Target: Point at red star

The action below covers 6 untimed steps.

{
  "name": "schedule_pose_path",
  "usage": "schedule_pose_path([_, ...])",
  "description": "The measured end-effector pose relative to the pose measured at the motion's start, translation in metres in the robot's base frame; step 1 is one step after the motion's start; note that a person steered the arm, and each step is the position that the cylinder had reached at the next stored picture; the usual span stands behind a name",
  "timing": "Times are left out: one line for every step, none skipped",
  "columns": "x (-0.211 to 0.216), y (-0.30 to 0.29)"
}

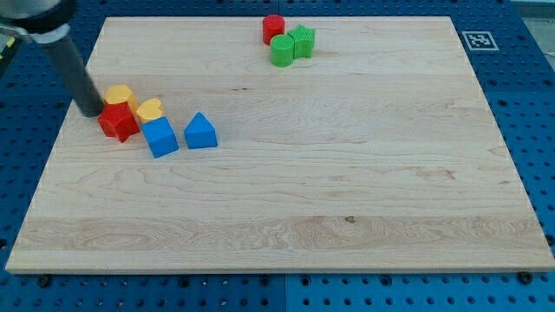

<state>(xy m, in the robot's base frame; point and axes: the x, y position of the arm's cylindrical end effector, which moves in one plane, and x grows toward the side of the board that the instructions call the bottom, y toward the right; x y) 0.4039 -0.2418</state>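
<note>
Since the rod's tip (91, 112), which has no jaws to open or close, already touches the red star (117, 121) at its left edge, the pointing step looks nearly complete, needing only a steady hold.

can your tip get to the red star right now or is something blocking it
Probably yes. My tip already sits at the red star, on its left edge in the view, with no block between them.

Pale wooden board (347, 173) with fine grain, on blue perforated table (538, 104). Red star (117, 121), two yellow blocks (119, 94) (149, 109), blue cube (159, 137), blue triangle (200, 132). Red cylinder (274, 28), two green blocks (282, 50) (303, 41). Black-and-white marker tag (479, 40). Dark rod (74, 69).
</note>
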Motion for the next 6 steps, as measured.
schedule_pose_path([0.0, 0.038])
schedule_pose_path([0.001, 0.034])
schedule_pose_path([0.006, -0.001])
schedule_pose_path([0.023, -0.025])
schedule_pose_path([0.063, -0.013])
schedule_pose_path([0.079, -0.006])
